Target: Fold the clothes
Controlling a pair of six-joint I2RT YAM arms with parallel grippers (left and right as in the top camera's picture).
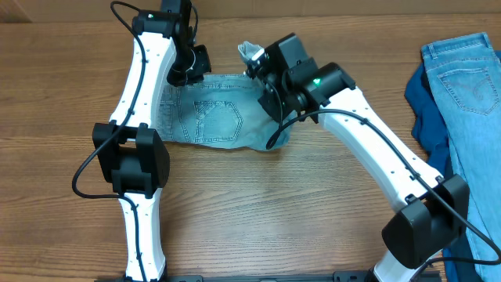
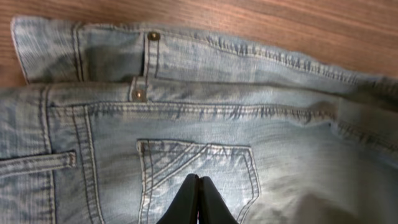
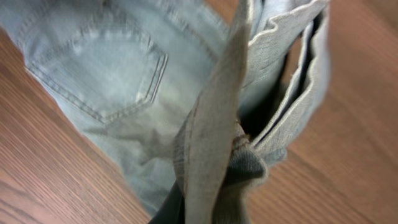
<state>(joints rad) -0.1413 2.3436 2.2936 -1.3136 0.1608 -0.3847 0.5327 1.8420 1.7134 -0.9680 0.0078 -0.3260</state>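
The pale, faded denim shorts (image 1: 210,119) lie on the table, back pocket up. My left gripper (image 1: 190,69) is over their far left edge. In the left wrist view its jaws (image 2: 199,188) are shut with nothing between them, over a stitched back pocket (image 2: 198,167). My right gripper (image 1: 260,69) is shut on the shorts' right edge and holds a bunched fold (image 1: 250,52) above the table. In the right wrist view this fold (image 3: 214,134) drapes over the jaws (image 3: 186,208) and hides the fingertips.
A brighter light-blue denim garment (image 1: 471,72) lies at the right edge of the table over a dark blue cloth (image 1: 427,111). The wooden table (image 1: 274,211) extends in front of the shorts. Both arm bases stand at the near edge.
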